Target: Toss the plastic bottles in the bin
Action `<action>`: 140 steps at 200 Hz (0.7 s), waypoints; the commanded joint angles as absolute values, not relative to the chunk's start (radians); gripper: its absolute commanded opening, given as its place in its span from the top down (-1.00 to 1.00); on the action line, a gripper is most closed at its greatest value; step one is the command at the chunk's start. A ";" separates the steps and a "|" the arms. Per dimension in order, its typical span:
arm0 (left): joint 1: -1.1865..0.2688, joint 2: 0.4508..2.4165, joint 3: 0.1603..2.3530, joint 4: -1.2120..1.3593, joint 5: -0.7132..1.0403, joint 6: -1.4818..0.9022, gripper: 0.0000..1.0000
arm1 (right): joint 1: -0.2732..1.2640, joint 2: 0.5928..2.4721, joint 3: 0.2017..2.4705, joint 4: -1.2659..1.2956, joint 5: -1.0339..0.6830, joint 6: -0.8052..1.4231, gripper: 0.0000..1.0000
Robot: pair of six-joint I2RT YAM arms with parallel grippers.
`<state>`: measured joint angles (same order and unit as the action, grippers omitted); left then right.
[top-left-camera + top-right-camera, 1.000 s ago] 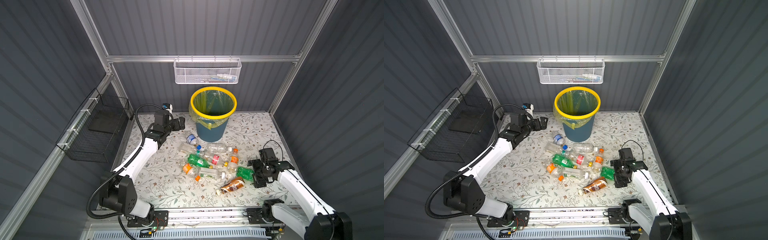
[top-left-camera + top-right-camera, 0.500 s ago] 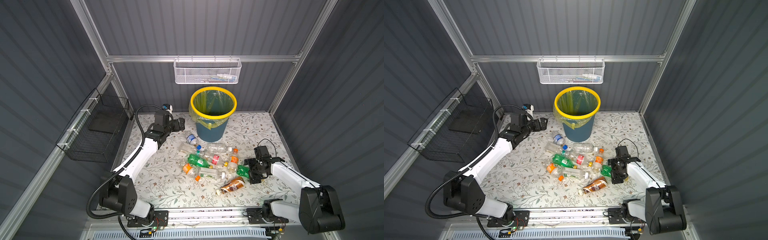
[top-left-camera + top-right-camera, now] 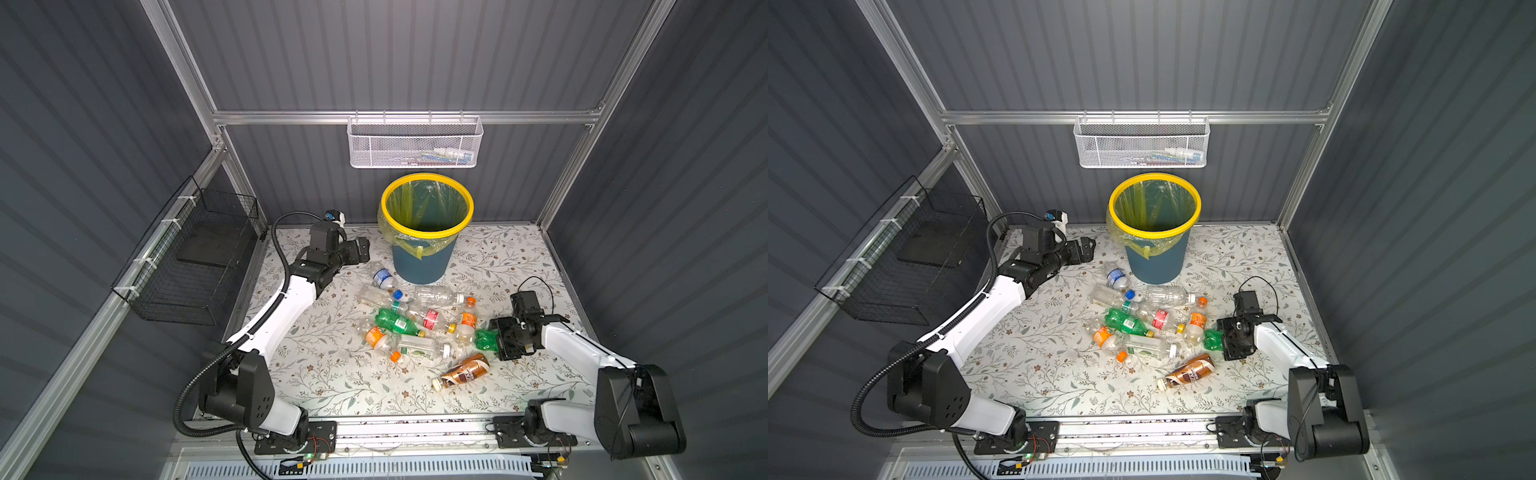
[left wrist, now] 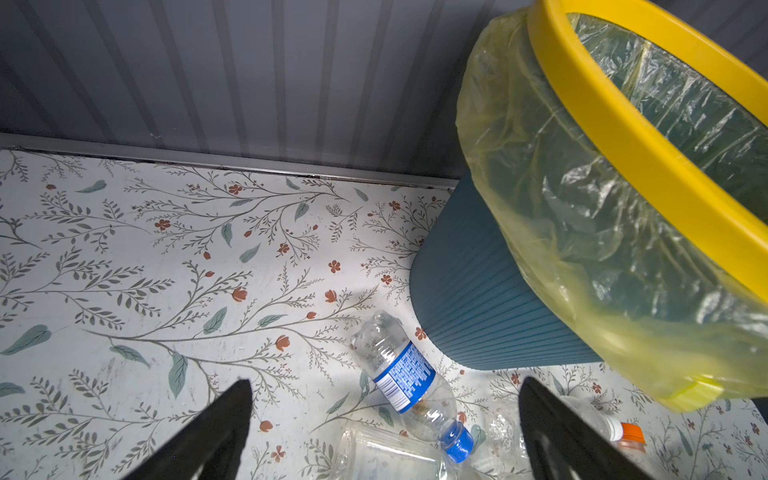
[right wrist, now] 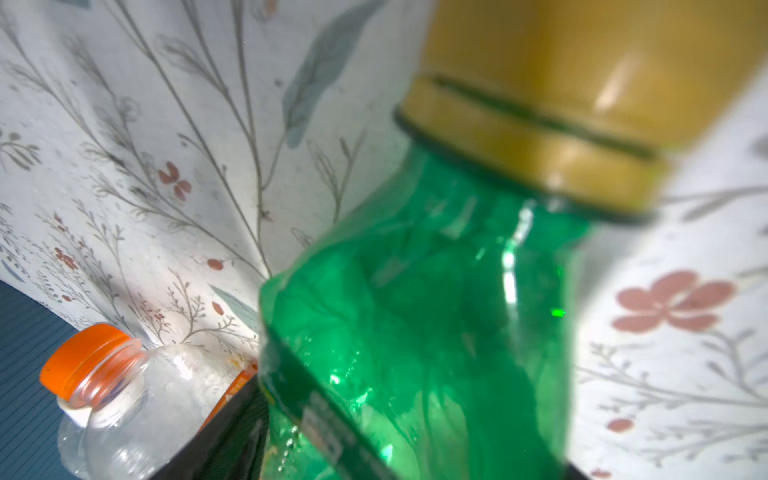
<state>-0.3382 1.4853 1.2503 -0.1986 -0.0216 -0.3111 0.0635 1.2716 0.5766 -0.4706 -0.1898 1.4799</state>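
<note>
1. Plastic bottles (image 3: 415, 328): about ten lie loose on the flowered table (image 3: 519, 257), in the lower middle of both top views. By my reckoning nearly the whole job is left.
2. Left of centre, my left claw (image 3: 362, 250) hangs spread wide and empty, pointing toward the bin.
3. Just right of it, a blue-labelled bottle (image 3: 384, 277) lies on its side close by the bin's foot. It looks like the nearest pick for that claw.
4. In the upper middle stands the bin (image 3: 428, 237), upright. Inside I see only its yellow liner and no bottle, though the very bottom is hard to make out.
5. At right of centre, my right claw (image 3: 505, 341) sits around the crumpled green bottle (image 3: 482, 338), which rests on the table. I cannot tell whether I am pinching it or only framing it.
6. Below that, a brown bottle (image 3: 465, 370) lies a little apart from the others, waiting its turn.
</note>
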 commanded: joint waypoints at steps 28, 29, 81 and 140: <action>-0.331 1.477 1.229 -0.246 -0.014 -0.321 -0.99 | 0.020 1.224 0.564 -0.489 -0.132 1.393 -0.27; -0.331 1.476 1.228 -0.246 -0.014 -0.321 -0.99 | 0.019 1.223 0.564 -0.489 -0.133 1.391 -0.27; -0.331 1.443 1.200 -0.259 -0.021 -0.328 -0.99 | -0.011 1.181 0.571 -0.464 -0.137 1.305 -0.07; -0.331 1.387 1.160 -0.288 -0.022 -0.322 -0.99 | -0.062 1.090 0.635 -0.403 -0.146 1.077 0.01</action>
<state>-0.3382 1.4391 1.1893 -0.2546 -0.0227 -0.3191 -0.0357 1.1400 0.5812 -0.4316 -0.1543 1.2236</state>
